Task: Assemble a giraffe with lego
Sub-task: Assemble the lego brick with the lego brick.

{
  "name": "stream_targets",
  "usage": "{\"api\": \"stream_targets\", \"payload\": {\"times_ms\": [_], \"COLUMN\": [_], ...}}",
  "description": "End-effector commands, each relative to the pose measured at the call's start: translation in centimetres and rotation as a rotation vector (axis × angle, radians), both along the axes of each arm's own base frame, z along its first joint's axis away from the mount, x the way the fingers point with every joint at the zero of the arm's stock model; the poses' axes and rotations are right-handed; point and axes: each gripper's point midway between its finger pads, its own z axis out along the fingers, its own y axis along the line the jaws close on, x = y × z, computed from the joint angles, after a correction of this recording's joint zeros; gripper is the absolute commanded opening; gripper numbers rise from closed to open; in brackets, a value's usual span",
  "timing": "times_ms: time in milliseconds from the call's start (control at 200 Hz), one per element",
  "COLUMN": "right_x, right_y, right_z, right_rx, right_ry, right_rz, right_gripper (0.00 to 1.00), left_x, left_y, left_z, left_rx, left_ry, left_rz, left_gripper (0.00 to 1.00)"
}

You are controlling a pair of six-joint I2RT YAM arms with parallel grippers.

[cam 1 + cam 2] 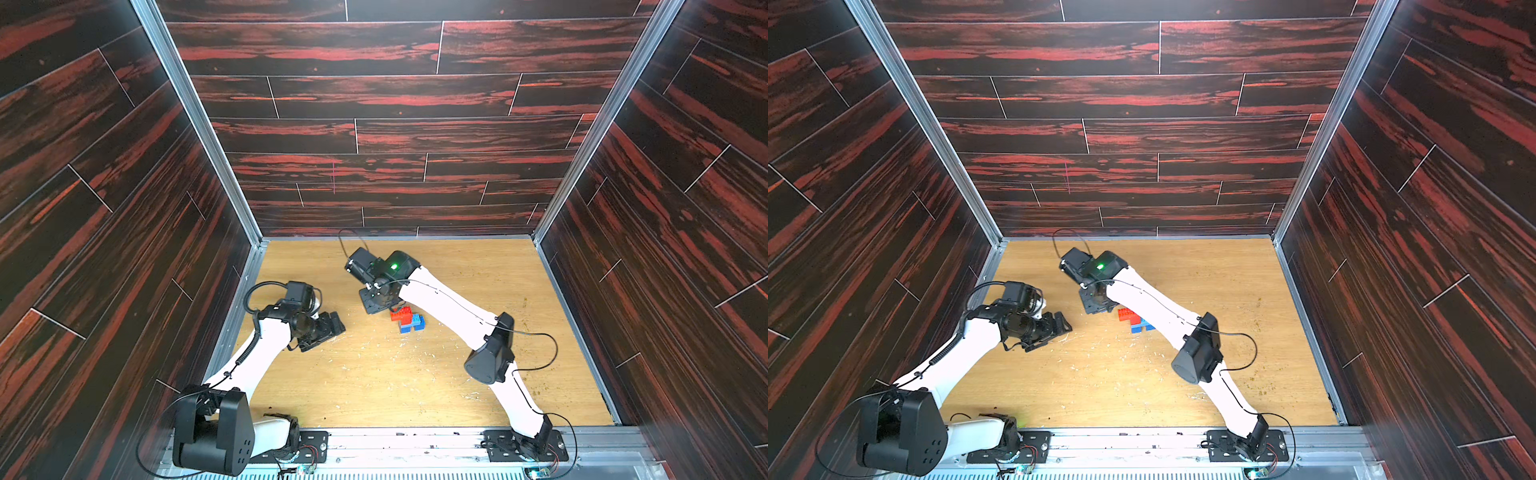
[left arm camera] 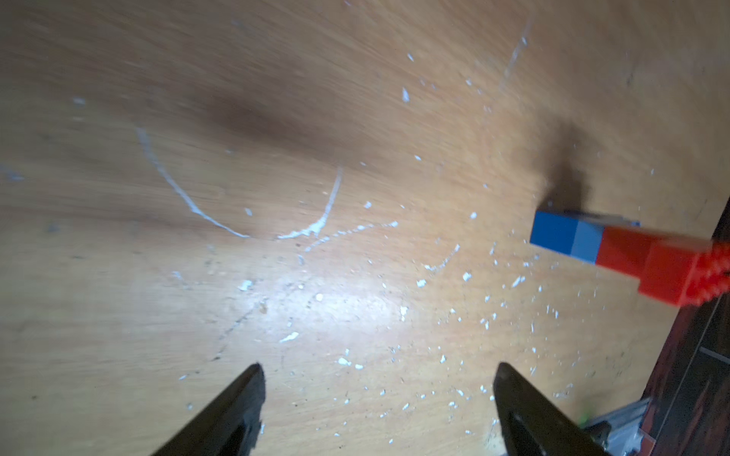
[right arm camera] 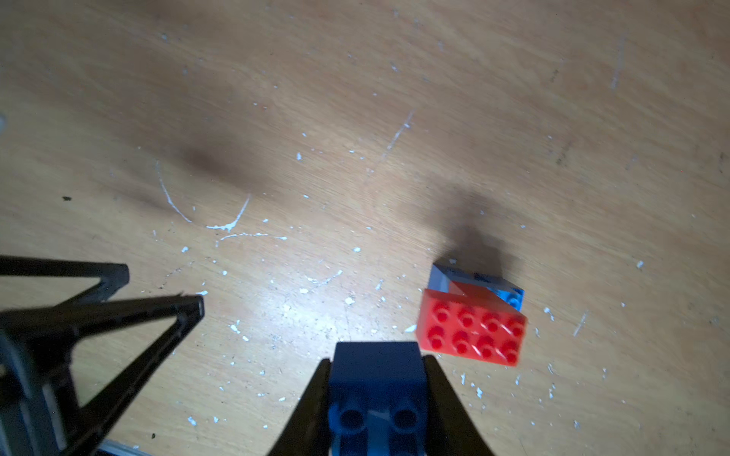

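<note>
The partly built giraffe [image 1: 407, 319] [image 1: 1134, 321] stands near the middle of the wooden table: dark blue leg [image 2: 553, 237], light blue body [image 2: 587, 246] and a red eight-stud brick [image 3: 474, 335] on top. Just behind and to the left of it, my right gripper [image 1: 376, 301] [image 3: 377, 361] is shut on a small dark blue lego brick [image 3: 377, 379], its studded side facing the camera. My left gripper [image 1: 332, 328] [image 2: 379, 379] hovers well to the left of the giraffe, open with nothing between its fingers [image 3: 158, 304].
The wooden table [image 1: 374, 386] is scuffed and flecked with white chips. Dark wood-panel walls [image 1: 124, 249] close in the left, back and right. A metal rail [image 1: 415, 449] with both arm bases runs along the front edge.
</note>
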Motion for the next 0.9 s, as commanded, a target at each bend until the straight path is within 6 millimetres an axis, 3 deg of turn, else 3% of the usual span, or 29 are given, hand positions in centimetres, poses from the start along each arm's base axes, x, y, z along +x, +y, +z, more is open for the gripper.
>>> {"api": "stream_targets", "payload": {"times_ms": [0, 160, 331, 631, 897], "right_x": [0.0, 0.6, 1.0, 2.0, 2.0], "right_y": [-1.9, -3.7, -4.9, -6.3, -6.3], "right_z": [0.5, -0.6, -1.3, -3.2, -4.6], "right_rx": [0.006, -0.001, 0.041, 0.02, -0.002], "right_ry": [0.027, 0.057, 0.094, 0.144, 0.176], "right_rz": [-0.045, -0.083, -0.114, -0.133, -0.116], "right_gripper": [0.3, 0.3, 0.3, 0.3, 0.28], "left_x": [0.3, 0.6, 0.5, 0.3, 0.4], "left_y": [-1.3, -4.0, -4.9, -4.9, -4.7], "left_z": [1.9, 4.0, 5.4, 5.0, 4.8], "left_rx": [-0.032, -0.179, -0.204, -0.189, -0.169], "left_ry": [-0.08, -0.167, -0.218, -0.206, -0.198], "left_rz": [-0.059, -0.116, -0.149, -0.149, -0.148], "left_gripper": [0.92, 0.92, 0.92, 0.92, 0.92]}}
